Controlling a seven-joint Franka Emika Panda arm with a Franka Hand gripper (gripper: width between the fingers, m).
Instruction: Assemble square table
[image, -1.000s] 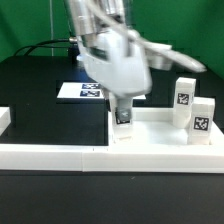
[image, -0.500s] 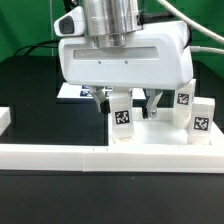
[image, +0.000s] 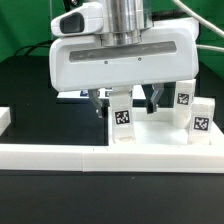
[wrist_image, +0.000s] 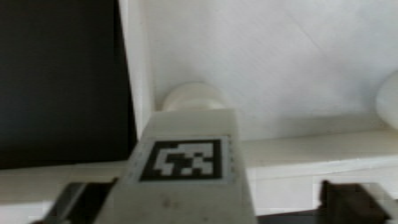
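Scene: a Franka arm's white wrist housing fills the exterior view above the square table top (image: 150, 135), a white rimmed tray lying on the black worktop (image: 30, 70) behind the long border wall (image: 60, 155)

Tool: the tool (image: 127, 100) hangs low over the tray with its jaws standing wide, one finger on either side of a tagged leg block (image: 122, 120); the wrist view shows the dark fingertips (wrist_image: 365, 197) apart from the leg block (wrist_image: 187, 150), so nothing appears gripped

Change: a second ago the arm was tilted and narrower in frame; it has since swung square to the camera and stayed at the same height over the block, with the jaws flicking wider and back

Other parts: two more leg blocks (image: 185, 97) stand upright towards the exterior view's right; the marker board (image: 70, 95) lies behind, mostly hidden

Meaning: the tool seems aligned to re-grip the leg and turn it further; closing on the block looks like the next call; two legs are already fitted
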